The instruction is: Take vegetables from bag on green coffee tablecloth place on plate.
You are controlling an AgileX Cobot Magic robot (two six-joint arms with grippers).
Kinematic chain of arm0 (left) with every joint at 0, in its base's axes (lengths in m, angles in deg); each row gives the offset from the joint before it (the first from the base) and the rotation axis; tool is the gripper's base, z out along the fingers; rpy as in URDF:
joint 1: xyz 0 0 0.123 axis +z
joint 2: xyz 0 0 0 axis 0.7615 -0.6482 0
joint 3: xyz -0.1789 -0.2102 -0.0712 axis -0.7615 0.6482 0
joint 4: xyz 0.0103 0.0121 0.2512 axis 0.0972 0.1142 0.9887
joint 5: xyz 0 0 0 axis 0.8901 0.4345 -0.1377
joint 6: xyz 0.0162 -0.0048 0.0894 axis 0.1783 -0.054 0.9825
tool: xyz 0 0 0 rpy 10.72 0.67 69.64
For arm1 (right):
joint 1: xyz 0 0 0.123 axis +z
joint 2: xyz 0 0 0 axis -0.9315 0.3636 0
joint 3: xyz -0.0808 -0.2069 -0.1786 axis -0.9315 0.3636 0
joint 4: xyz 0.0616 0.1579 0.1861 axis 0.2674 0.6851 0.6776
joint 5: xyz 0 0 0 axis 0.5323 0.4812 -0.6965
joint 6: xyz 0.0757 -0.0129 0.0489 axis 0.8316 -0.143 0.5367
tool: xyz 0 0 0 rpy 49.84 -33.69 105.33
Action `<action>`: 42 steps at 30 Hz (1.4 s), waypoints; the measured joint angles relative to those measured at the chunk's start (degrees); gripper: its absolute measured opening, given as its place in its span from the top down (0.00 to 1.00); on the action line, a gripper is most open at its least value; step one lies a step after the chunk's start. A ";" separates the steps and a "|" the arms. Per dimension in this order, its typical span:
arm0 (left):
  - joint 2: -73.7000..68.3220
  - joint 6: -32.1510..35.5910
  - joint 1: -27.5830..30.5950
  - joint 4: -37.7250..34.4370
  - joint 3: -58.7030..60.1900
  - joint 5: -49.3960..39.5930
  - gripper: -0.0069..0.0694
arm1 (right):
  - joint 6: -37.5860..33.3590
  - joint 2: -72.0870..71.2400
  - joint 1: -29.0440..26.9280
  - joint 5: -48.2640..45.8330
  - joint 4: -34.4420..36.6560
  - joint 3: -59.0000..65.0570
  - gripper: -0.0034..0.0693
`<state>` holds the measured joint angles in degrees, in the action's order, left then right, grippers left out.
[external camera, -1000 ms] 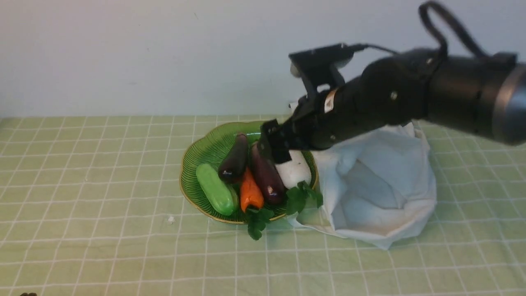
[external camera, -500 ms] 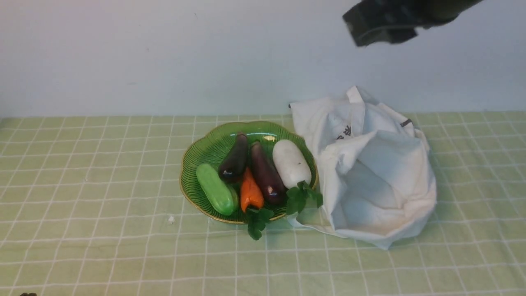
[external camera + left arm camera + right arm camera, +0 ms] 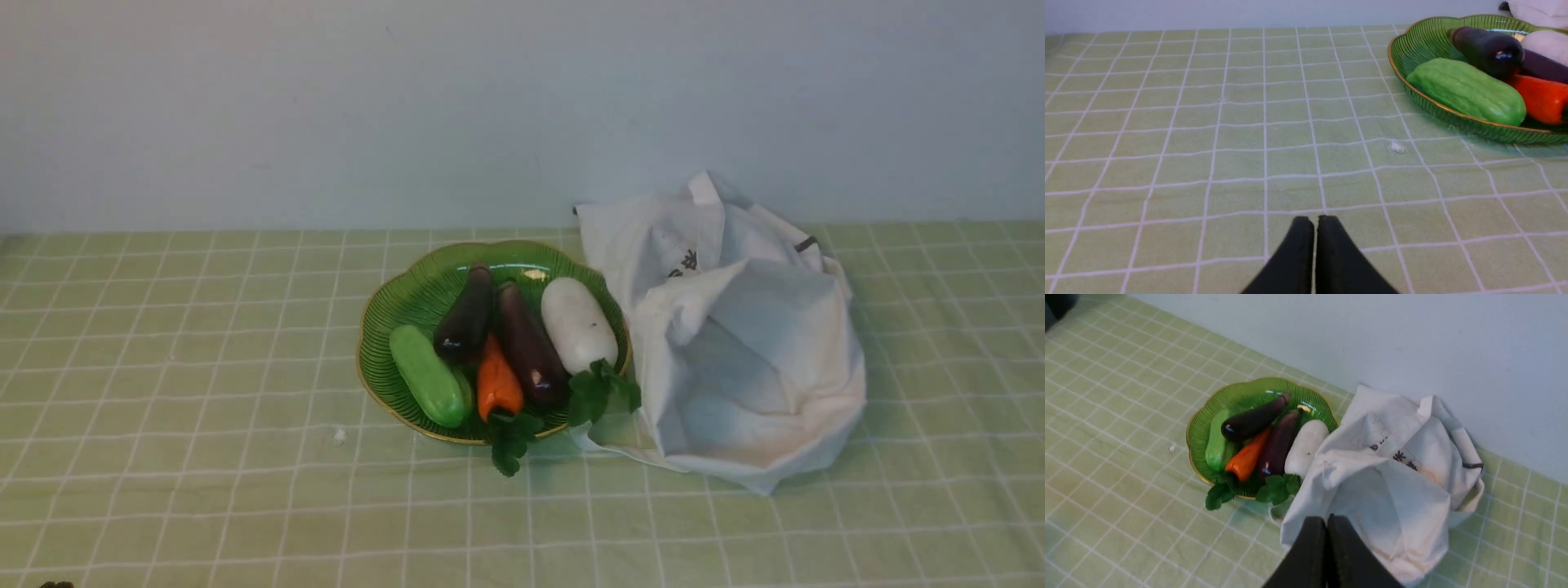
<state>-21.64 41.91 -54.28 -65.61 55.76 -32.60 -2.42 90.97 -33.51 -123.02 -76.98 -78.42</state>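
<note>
The dark green plate (image 3: 392,306) sits mid-table on the green coffee tablecloth (image 3: 204,408). On it lie the vegetables: a green cucumber (image 3: 426,385), two dark eggplants (image 3: 467,314) (image 3: 529,343), an orange pepper (image 3: 498,382), a white radish (image 3: 578,323) and leafy sprigs (image 3: 600,390). The white bag (image 3: 747,343) slumps right of the plate, touching it. My right gripper (image 3: 1326,522) is shut and empty, high above the bag. My left gripper (image 3: 1315,222) is shut over bare cloth, left of the plate (image 3: 1412,45). Neither gripper shows in the front view.
A pale wall (image 3: 490,106) runs along the far edge of the table. A small white crumb (image 3: 340,436) lies on the cloth left of the plate. A dark object (image 3: 1059,304) sits at the cloth's far corner in the right wrist view.
My right arm lifted from over the plate, rose up and right, and left the front view. Its jaws closed with nothing in them. The plate and bag stayed put.
</note>
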 joint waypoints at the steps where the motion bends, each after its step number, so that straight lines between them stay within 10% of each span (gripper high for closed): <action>1: 0.00 0.00 0.00 0.00 0.00 0.00 0.91 | 0.13 -3.06 0.00 5.31 0.27 5.42 0.98; 14: 0.00 0.00 0.00 0.00 0.00 0.00 0.91 | 0.21 -12.37 0.00 61.32 4.61 45.70 0.98; 42: 0.00 0.00 0.00 0.00 0.00 0.00 0.91 | 0.43 -27.05 -6.99 50.49 4.24 61.38 0.98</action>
<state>-21.64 41.91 -54.28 -65.61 55.76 -32.60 -1.98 63.92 -40.50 -72.53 -72.74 -17.03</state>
